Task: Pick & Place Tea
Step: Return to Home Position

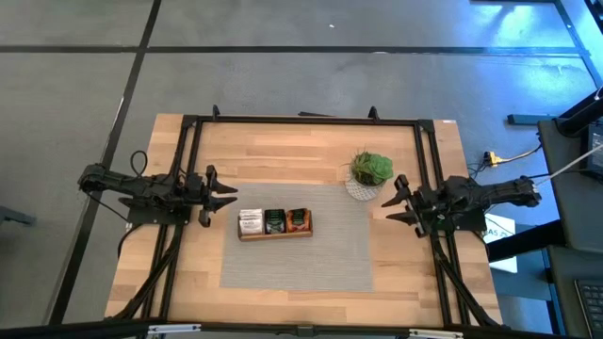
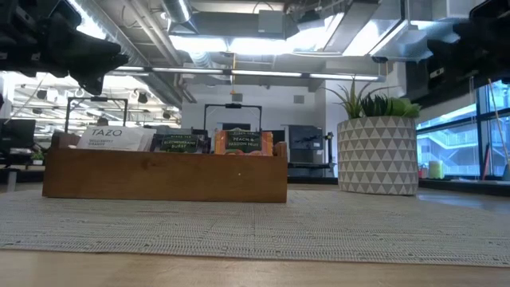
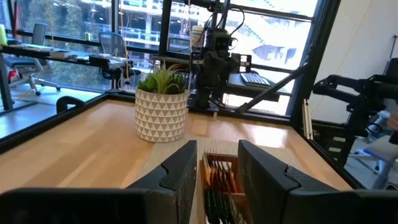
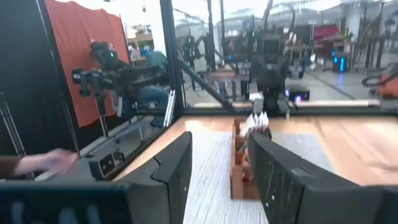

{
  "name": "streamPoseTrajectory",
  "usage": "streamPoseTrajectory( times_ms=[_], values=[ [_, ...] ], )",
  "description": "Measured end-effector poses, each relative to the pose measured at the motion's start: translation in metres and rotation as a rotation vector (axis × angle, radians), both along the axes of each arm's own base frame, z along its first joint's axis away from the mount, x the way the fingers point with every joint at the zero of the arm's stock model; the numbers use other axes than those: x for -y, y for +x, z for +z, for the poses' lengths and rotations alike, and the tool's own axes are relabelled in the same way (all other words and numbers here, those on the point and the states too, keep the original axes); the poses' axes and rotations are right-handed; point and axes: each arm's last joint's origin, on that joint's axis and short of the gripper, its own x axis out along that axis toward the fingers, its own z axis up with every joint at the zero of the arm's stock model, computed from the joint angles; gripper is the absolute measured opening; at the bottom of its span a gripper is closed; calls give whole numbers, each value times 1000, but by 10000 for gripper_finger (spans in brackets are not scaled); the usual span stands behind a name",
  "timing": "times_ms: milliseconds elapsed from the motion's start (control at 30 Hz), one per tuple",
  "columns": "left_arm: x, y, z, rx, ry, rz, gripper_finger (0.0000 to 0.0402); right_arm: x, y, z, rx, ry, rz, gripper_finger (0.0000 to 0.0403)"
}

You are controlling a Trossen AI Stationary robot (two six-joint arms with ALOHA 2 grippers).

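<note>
In the wooden tray (image 1: 274,235), the tea (image 1: 274,219) lies between, and well apart from, the left jaws and right jaws, both parted and empty.

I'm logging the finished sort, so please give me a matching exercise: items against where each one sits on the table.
1 white tea bags
2 dark tea bags
3 orange tea bags
4 potted plant

A middle section of the wooden tray
B outside the tray
C section nearest the right hand
D section nearest the left hand

Pairs: 1-D, 2-A, 3-C, 4-B
</note>
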Motion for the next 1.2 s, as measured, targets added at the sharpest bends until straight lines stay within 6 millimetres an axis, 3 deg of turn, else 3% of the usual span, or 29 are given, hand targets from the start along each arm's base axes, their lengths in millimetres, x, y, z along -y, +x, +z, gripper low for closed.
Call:
streamPoseTrajectory(
  times_ms=[500, 1200],
  values=[
    [0, 0, 0, -3, 0, 0, 114, 2, 2, -9, -103, 16, -59, 158],
    [0, 0, 0, -3, 0, 1, 114, 2, 2, -9, -101, 14, -61, 158]
  ],
)
